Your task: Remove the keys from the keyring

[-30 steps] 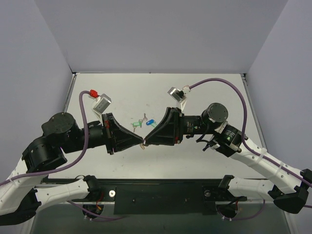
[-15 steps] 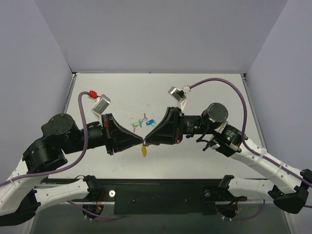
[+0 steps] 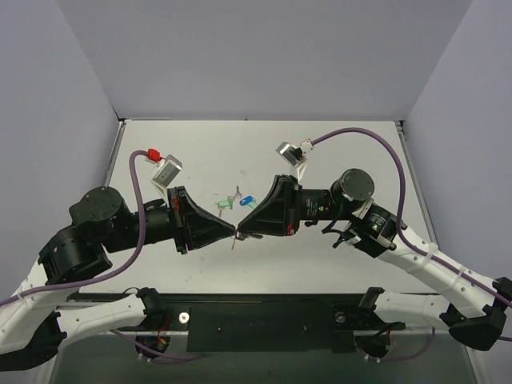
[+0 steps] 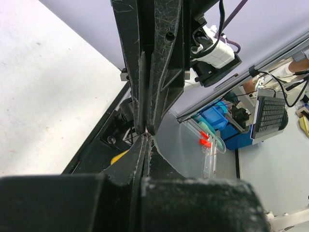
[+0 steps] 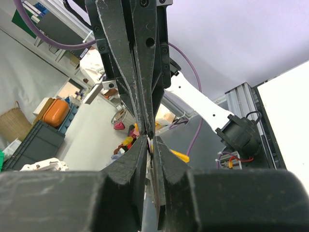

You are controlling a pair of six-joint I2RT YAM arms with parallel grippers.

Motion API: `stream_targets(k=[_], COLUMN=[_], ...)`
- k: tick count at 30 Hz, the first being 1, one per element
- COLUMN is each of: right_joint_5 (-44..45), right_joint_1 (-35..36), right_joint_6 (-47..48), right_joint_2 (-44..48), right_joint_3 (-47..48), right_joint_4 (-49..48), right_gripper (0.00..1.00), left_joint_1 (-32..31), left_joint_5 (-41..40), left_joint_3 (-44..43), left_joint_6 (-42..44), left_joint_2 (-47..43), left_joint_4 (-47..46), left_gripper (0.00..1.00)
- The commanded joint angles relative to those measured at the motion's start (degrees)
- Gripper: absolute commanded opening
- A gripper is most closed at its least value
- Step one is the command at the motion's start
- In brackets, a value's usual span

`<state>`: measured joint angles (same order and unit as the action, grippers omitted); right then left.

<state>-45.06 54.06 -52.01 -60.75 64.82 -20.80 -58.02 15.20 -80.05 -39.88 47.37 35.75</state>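
Above the table's middle my two grippers meet tip to tip. My left gripper [image 3: 233, 233] [image 4: 146, 140] is shut, pinching the keyring's thin metal ring at its tips. The keyring's yellow tag [image 3: 233, 242] [image 4: 119, 157] [image 5: 179, 154] hangs just below the meeting point, edge-on from above. My right gripper [image 3: 239, 233] [image 5: 153, 144] has its jaws almost together on a thin grey key [image 5: 155, 181] that lies flat between them. The ring itself is mostly hidden by the fingertips.
A green key tag [image 3: 225, 205] and a blue key tag [image 3: 247, 200] lie on the white table [image 3: 336, 152] just behind the grippers, with small keys [image 3: 234, 194] beside them. The table's black front rail [image 3: 264, 314] runs below the arms.
The right jaws have narrowed onto the key. The yellow tag, broadside half a second ago, has turned edge-on under the fingertips. Both arms stay nearly still.
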Motion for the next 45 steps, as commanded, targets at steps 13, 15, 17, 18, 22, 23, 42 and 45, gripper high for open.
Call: stream_targets(k=[13,15,17,18,22,23,42,45], right_joint_5=[1.72,4.44,6.11,6.64,9.55,10.51,16.57,17.63], right_joint_1=[0.17,-0.01,0.08,0.08,0.08,0.08,-0.10,-0.19], right_joint_6=[0.68,0.59,0.16,-0.11,-0.90,-0.99,-2.84,-3.10], right_joint_2=[0.72,0.72,0.81,0.98,1.60,1.77,2.57,2.92], right_joint_3=[-0.04,-0.57,-1.36,-2.23,-3.99,-4.43,-7.60,-8.04], right_joint_4=[-4.96,-5.04,-6.35,-6.71,-8.38,-8.64,-11.37,-11.72], right_gripper=[0.00,0.00,0.00,0.00,0.00,0.00,0.00,0.00], left_joint_1=[0.01,0.01,0.01,0.01,0.01,0.01,0.01,0.01], left_joint_5=[-3.24,-4.65,-5.97,-7.10,-10.18,-10.63,-16.96,-18.01], left_joint_3=[3.23,5.42,7.79,8.15,9.21,9.47,11.41,11.41], left_joint_6=[-2.92,-4.06,-5.29,-5.65,-6.35,-6.35,-7.32,-7.23], left_joint_2=[-1.32,-2.11,-2.98,-3.16,-4.30,-4.48,-7.12,-7.73], left_joint_4=[-9.63,-12.09,-14.55,-15.61,-17.02,-17.20,-18.52,-18.35], left_gripper=[0.00,0.00,0.00,0.00,0.00,0.00,0.00,0.00])
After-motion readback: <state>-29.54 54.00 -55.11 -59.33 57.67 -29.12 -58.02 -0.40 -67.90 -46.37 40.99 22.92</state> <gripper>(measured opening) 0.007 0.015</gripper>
